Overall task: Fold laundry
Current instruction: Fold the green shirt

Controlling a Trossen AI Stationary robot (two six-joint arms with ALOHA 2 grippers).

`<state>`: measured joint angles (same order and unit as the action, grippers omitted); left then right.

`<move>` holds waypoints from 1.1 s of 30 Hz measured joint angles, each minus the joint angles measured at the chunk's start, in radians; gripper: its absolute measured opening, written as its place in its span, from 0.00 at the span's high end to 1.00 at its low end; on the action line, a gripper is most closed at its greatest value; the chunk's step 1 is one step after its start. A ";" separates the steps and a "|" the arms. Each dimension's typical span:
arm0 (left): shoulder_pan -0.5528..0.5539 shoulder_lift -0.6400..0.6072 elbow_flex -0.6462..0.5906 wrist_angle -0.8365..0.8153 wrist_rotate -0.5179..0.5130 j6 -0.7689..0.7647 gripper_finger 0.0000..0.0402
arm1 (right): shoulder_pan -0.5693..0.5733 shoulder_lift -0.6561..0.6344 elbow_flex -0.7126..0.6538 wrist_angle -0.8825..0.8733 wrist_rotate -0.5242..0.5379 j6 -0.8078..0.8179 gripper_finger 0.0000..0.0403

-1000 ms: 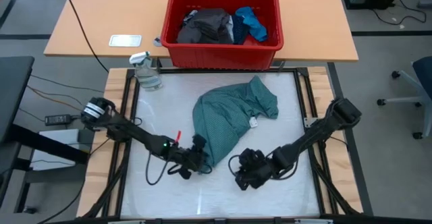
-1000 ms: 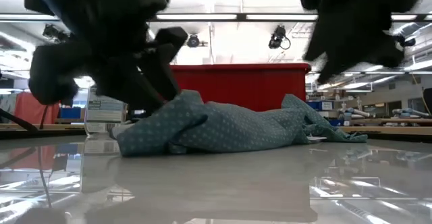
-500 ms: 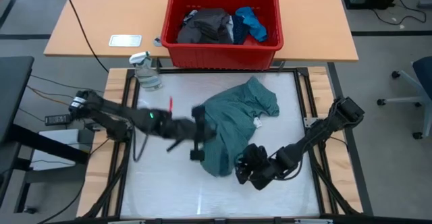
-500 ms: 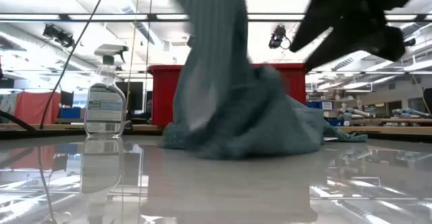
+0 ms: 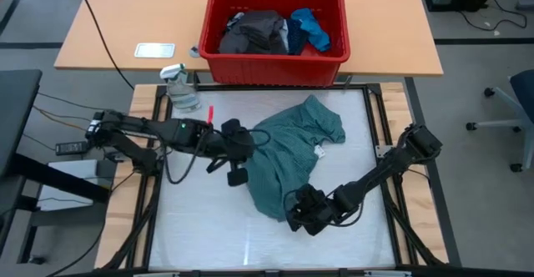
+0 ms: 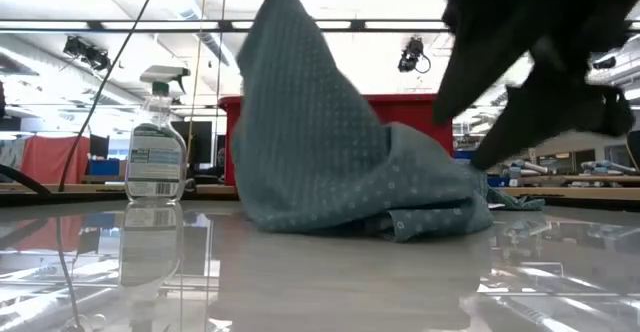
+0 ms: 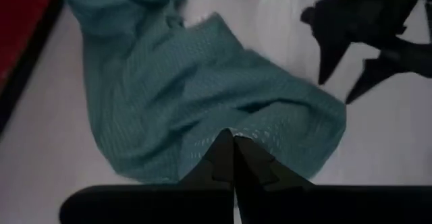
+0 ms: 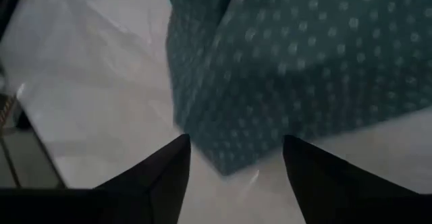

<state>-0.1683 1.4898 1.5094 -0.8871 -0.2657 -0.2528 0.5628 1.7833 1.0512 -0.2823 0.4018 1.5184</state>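
The teal-green dotted shirt (image 5: pixel 292 148) lies bunched in the middle of the white table. Its left part is pulled up into a peak (image 6: pixel 290 62), and its lower folds (image 6: pixel 400 217) rest on the table. My left gripper (image 5: pixel 248 140) is above the shirt's left side and shut on it (image 7: pixel 233 146). My right gripper (image 5: pixel 294 217) is low at the shirt's near corner and open. Its two fingers (image 8: pixel 177 163) stand either side of the corner's edge (image 8: pixel 226 160); whether they touch it, I cannot tell. More laundry lies in the red bin. My left gripper pinches a raised bit of the shirt's left edge (image 7: pixel 228 128) between its two shut fingers, slanting down from the table's left. One layer or several, I cannot tell. The cloth hangs from the fingers like a tent, with the rest of the shirt on the table.
A red bin (image 5: pixel 275 68) with dark grey and blue garments stands on the wooden table beyond the far edge. A clear spray bottle (image 5: pixel 182 89) stands at the far left corner. A small white device (image 5: pixel 155 50) lies left of the bin. Bare white table lies at the near left.
My left gripper has taken hold of the shirt's near left edge. It has risen and gone toward the far edge, rolling as it went. That part of the shirt is lifted into a tall peak, while the far right part has stayed on the table.
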 joint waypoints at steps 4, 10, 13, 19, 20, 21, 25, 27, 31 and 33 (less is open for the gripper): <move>0.006 0.001 -0.013 -0.016 -0.003 -0.051 1.00 | -0.025 0.045 -0.003 0.078 -0.048 -0.048 0.38; 0.014 0.000 -0.013 -0.061 -0.006 -0.113 1.00 | 0.001 0.104 -0.003 0.134 -0.081 -0.081 0.39; 0.014 0.000 -0.013 -0.098 -0.007 -0.148 1.00 | -0.002 0.144 0.003 0.136 -0.070 -0.094 0.39; 0.028 -0.004 -0.013 -0.106 -0.024 -0.164 1.00 | -0.039 0.175 0.003 0.128 -0.102 -0.207 0.69; 0.032 -0.014 -0.014 -0.112 -0.024 -0.173 1.00 | -0.042 0.157 0.002 0.107 -0.112 -0.227 0.80; 0.038 -0.025 -0.015 -0.118 -0.025 -0.183 1.00 | -0.045 0.137 0.000 0.083 -0.130 -0.257 0.90; 0.051 -0.095 -0.014 -0.100 -0.031 -0.215 1.00 | -0.053 -0.015 0.008 -0.137 -0.174 -0.343 0.98; 0.054 -0.139 -0.014 -0.080 -0.038 -0.228 1.00 | -0.056 -0.117 0.043 -0.275 -0.178 -0.397 0.98; 0.052 -0.234 -0.013 -0.031 -0.041 -0.236 1.00 | -0.056 -0.293 0.147 -0.540 -0.134 -0.474 0.99; 0.043 -0.286 -0.013 0.014 -0.022 -0.220 1.00 | -0.055 -0.374 0.233 -0.658 -0.079 -0.504 0.99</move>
<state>-0.1248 1.2040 1.4960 -0.8732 -0.2881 -0.4724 0.5079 1.4093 1.2837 -0.9403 0.3224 1.0149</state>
